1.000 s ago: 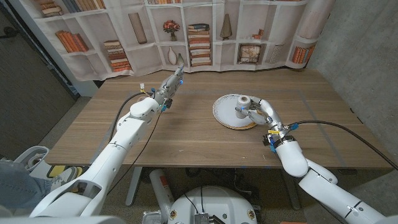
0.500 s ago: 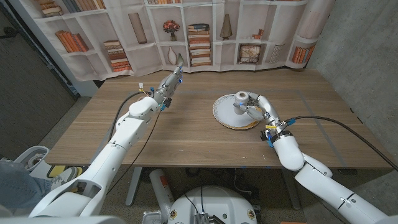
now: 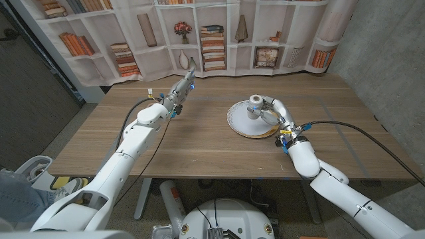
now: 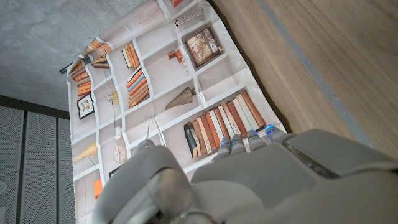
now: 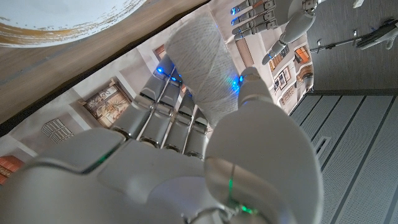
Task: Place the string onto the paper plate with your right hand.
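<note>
Wooden tabletop [image 3: 199, 143] fills the scene, with a printed bookshelf backdrop [image 3: 199, 33] hung along its far edge.

Nearest, the right arm comes in from the bottom right corner and reaches up to the plate [image 3: 240, 122]. Its right hand [image 3: 271, 111] grips the string [image 3: 254, 106], a pale wound spool, between thumb and curled fingers; the right wrist view shows the spool [image 5: 200, 62] clamped upright against the fingers, with the plate's gold-edged rim [image 5: 37, 30] just past it. Compared with a second ago, the hand has carried the spool a little farther across the table, from near the plate's middle toward its far part, and the forearm has followed. The spool now sits over the plate, and its base does not touch the plate yet.

That means the carry is still going on; what remains is probably to lower the spool and let go without tipping it.

Farther back on the other side, the left hand [image 3: 183, 88] is held out over the table near the far edge, well apart from the plate, fingers straight and holding nothing, unchanged.
</note>
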Controlling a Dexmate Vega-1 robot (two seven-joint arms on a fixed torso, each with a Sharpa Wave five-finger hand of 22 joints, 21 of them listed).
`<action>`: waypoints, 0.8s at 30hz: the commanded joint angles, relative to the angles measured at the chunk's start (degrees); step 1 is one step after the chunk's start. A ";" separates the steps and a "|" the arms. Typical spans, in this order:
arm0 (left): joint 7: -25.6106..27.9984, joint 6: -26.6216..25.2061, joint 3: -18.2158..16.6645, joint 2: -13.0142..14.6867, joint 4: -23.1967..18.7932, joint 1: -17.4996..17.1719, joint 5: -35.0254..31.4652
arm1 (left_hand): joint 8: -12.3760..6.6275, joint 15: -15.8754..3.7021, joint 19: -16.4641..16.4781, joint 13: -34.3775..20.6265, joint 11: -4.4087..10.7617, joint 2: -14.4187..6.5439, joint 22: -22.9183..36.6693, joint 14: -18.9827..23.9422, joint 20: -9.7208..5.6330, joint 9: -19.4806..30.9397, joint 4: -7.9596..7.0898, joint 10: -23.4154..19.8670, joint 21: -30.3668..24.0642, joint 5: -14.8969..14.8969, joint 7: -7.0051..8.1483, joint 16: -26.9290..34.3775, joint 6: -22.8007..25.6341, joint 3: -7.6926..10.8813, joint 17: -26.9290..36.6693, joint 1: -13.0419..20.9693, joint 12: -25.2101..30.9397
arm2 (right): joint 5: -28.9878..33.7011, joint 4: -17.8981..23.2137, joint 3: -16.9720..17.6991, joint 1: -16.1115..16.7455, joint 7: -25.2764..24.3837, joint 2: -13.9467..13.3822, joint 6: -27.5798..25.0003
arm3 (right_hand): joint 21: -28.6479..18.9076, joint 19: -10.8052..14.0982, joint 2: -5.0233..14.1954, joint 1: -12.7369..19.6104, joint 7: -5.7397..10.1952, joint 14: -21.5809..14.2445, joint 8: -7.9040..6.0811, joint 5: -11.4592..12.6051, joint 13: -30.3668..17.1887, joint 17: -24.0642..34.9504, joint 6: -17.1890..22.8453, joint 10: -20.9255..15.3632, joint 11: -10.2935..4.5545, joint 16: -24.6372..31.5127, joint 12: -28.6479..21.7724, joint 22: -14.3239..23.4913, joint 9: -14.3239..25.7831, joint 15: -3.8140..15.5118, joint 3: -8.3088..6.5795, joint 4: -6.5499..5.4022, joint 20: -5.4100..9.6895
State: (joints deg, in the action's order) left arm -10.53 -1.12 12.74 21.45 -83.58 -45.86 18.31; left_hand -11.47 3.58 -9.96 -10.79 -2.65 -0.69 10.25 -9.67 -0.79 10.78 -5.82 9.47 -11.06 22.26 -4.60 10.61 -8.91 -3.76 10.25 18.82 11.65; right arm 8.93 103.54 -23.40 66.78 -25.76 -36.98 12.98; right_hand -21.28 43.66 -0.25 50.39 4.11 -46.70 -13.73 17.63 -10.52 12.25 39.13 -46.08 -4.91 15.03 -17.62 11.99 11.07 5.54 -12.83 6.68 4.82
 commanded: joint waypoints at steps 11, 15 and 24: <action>-0.55 0.01 0.01 -0.08 0.67 0.42 -0.03 | 0.03 0.26 -4.16 -0.12 -0.36 -0.51 0.26 -2.47 0.00 0.17 -0.17 0.45 -0.48 0.22 -0.17 0.16 -0.09 -0.44 0.26 0.48 0.12 | -1.23 -4.11 -2.68 -5.22 1.50 2.04 0.14 | -0.41 -0.01 2.52 0.33 1.70 -0.67 0.50 -0.31 -0.26 0.17 2.15 -1.29 -0.76 -0.19 0.47 0.12 0.11 7.14 0.30 -0.09 6.30; -0.23 -0.03 -0.11 -0.02 0.12 0.14 -0.10 | 0.01 0.23 -4.16 -0.13 -0.29 -0.54 0.26 -2.47 0.00 0.17 -0.16 0.39 -0.49 0.22 -0.18 0.16 -0.05 -0.51 0.26 0.52 0.15 | -1.26 -5.20 -3.13 -6.27 1.62 2.41 0.43 | -0.36 -0.13 2.57 0.38 1.65 -0.68 0.53 -0.35 -0.26 0.19 2.23 -1.26 -0.76 -0.22 0.56 0.12 0.11 7.17 0.29 -0.07 6.28; 0.52 -0.65 -0.54 0.60 -2.07 -1.18 -0.03 | 0.00 0.24 -4.21 -0.13 -0.23 -0.59 0.26 -2.50 0.04 0.17 -0.14 0.42 -0.48 0.22 -0.16 0.16 0.00 -0.62 0.26 0.57 0.14 | -0.34 -7.44 -4.25 -8.07 1.16 3.09 0.59 | -0.33 -0.22 2.74 0.55 1.71 -0.78 0.67 -0.50 -0.27 0.27 2.42 -1.41 -0.74 -0.32 0.82 0.11 0.12 7.18 0.30 -0.01 6.28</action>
State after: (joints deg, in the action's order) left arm -10.81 -0.92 12.70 21.45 -83.52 -45.79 18.25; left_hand -11.47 3.58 -9.96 -10.79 -2.65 -0.99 10.25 -9.67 -0.79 10.78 -5.92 9.46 -11.06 22.25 -4.60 10.61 -8.91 -4.13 10.25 19.12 11.65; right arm 7.89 98.67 -26.44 60.95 -24.27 -34.74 13.17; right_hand -21.28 43.66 -0.25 50.39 4.51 -46.79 -13.08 17.15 -10.55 12.41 39.52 -46.49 -5.32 14.81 -16.94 11.99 11.06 5.43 -12.54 6.72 4.82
